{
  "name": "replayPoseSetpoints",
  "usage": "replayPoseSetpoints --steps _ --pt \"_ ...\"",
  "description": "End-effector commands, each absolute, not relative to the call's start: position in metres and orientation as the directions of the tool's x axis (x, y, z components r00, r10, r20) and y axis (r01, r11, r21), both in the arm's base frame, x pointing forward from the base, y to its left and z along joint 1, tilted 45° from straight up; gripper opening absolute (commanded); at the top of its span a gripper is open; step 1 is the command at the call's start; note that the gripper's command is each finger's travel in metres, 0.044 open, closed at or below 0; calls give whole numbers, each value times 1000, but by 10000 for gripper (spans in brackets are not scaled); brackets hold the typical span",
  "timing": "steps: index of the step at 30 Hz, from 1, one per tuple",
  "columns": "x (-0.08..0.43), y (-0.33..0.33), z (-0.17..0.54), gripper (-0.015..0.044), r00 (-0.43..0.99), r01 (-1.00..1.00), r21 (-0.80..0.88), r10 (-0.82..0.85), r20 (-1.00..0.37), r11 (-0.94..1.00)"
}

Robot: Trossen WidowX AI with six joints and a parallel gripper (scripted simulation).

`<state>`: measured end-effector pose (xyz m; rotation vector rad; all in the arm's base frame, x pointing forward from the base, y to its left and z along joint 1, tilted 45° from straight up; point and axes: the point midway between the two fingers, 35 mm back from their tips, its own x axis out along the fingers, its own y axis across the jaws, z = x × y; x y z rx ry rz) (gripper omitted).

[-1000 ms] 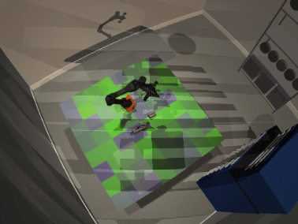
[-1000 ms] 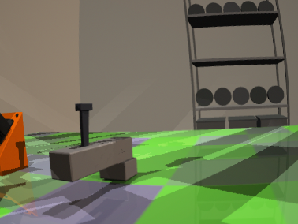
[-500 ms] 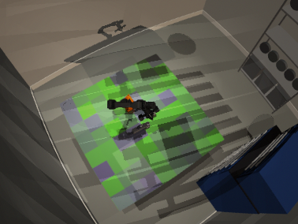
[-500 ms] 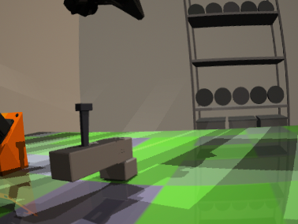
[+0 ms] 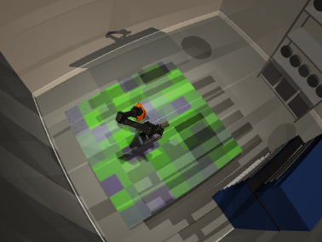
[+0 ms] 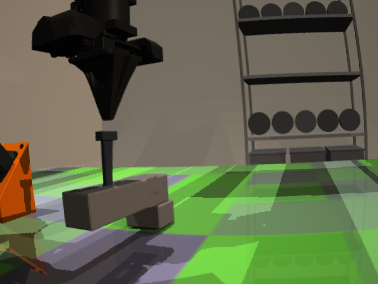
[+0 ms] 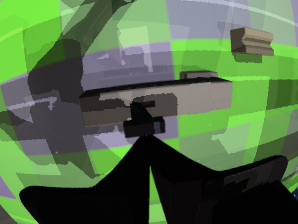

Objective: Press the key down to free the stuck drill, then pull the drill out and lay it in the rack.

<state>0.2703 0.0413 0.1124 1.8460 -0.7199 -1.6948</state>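
Our gripper (image 5: pixel 164 124) (image 6: pixel 108 119) (image 7: pixel 147 141), shut and empty, hovers above the black pin, still upright in the grey bar mid-table; pressing, pulling and racking likely remain.

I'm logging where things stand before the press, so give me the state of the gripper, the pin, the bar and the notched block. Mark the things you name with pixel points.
Gripper (image 5: pixel 158 131) (image 6: pixel 107 119) (image 7: pixel 147 141): shut, holding nothing, just above the pin.
Black pin (image 6: pixel 107 157) (image 7: pixel 144 127): upright in the bar, head up.
Grey bar (image 5: pixel 146 141) (image 6: pixel 77 210) (image 7: pixel 205 100): lengthwise horizontal.
Notched block (image 5: pixel 164 123) (image 7: pixel 252 42): apart from the bar, nothing laid in it.
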Motion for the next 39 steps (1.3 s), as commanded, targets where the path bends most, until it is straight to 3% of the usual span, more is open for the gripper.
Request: replayPoseSetpoints --steps 1,39 --pt "270 40 111 0 70 -31 695 -695 -716 -719" --pt "270 25 97 0 61 -20 696 -696 -716 -718"
